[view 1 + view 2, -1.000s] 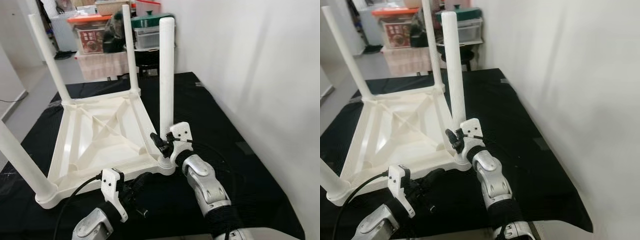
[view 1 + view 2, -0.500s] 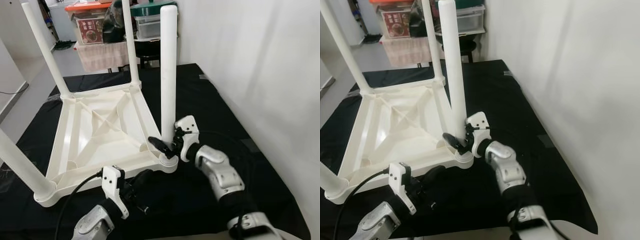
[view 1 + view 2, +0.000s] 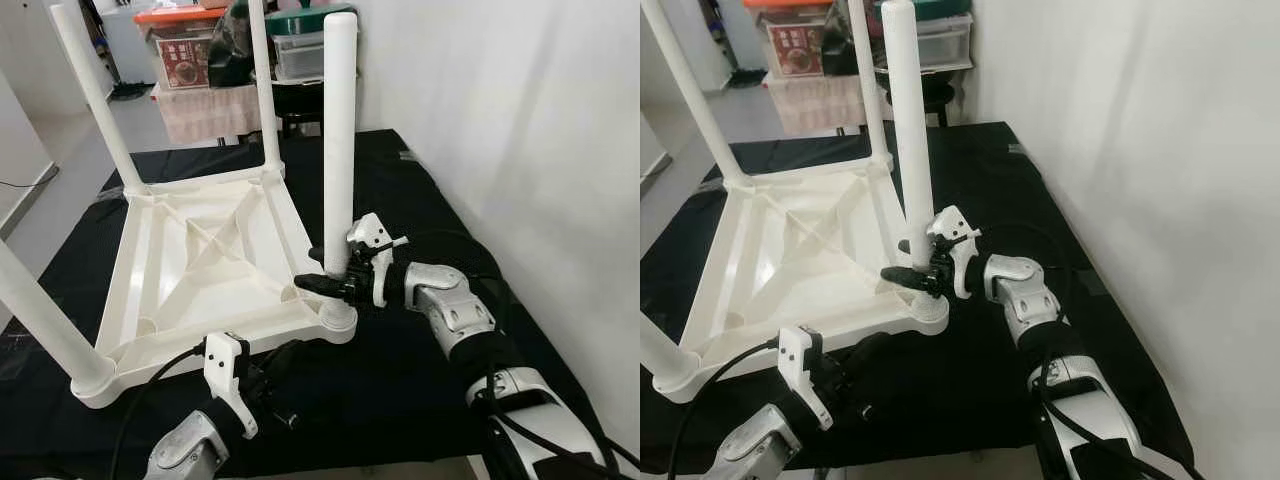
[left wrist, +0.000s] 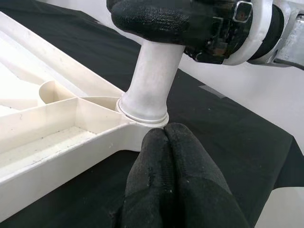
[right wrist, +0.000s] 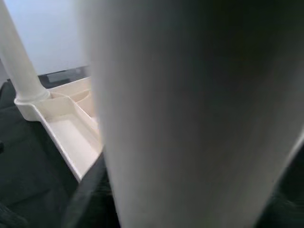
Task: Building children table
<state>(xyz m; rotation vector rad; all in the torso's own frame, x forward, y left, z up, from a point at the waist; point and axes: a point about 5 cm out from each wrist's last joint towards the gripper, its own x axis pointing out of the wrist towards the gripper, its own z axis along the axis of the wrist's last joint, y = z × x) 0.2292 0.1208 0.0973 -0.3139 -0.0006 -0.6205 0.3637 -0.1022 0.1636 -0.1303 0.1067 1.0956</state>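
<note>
So the white plastic kids' table [image 3: 205, 265] is flipped upside down on the black cloth-covered tabletop [image 3: 400, 380], legs pointing up. It takes up most of the left half of the tabletop, with its near edge running close to the front edge.

The right tool [image 3: 330, 284] is clamped on the near-right leg [image 3: 338, 150], low down, just above where that leg plugs into the corner socket. One black finger [image 3: 312, 283] wraps across the front of the leg. The leg stands upright. In the right wrist view it's just a big blurry white column [image 5: 190, 114] right up against the lens, with the near-left leg [image 5: 19, 66] and the table's near edge behind it.

The left tool [image 4: 168, 142] sits low by the front edge of the tabletop, pointing at that same corner. Its two fingertips are pressed together with nothing between them, just short of the socket collar [image 4: 142, 116], can't quite tell if they touch the plastic.

Other three legs are in their corners too. Past the far edge there's storage boxes [image 3: 185, 50] and a towel-draped shelf [image 3: 205, 115].
</note>
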